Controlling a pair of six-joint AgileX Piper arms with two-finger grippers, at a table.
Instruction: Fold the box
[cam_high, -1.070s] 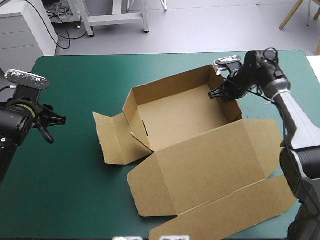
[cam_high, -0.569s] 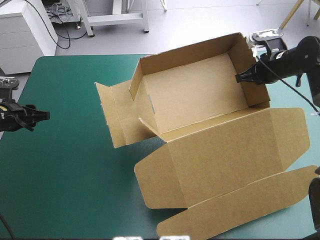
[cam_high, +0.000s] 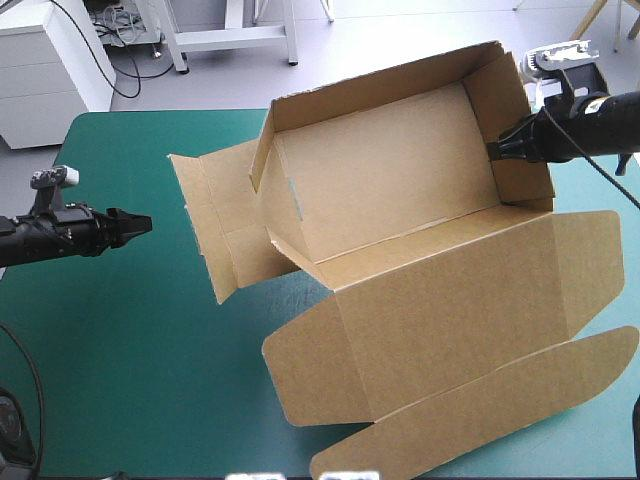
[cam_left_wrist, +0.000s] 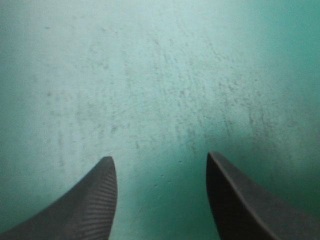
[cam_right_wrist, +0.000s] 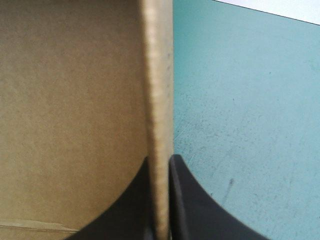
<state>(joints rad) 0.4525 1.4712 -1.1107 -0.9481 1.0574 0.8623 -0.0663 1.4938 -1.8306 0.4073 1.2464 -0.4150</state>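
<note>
Your right gripper (cam_high: 497, 151) pinches the end wall of the box (cam_high: 400, 200) between its jaws, tray tipped higher than before — your left gripper (cam_high: 140, 223), jaws apart and empty, has swung nearer the loose flap (cam_high: 205, 215).

The brown box (cam_high: 400, 250) is an open tray, walls up, with its lid spread flat. One end wall is pinched in the right gripper (cam_high: 497, 152). The opposite loose flap points toward the left gripper (cam_high: 140, 224), well apart.
</note>
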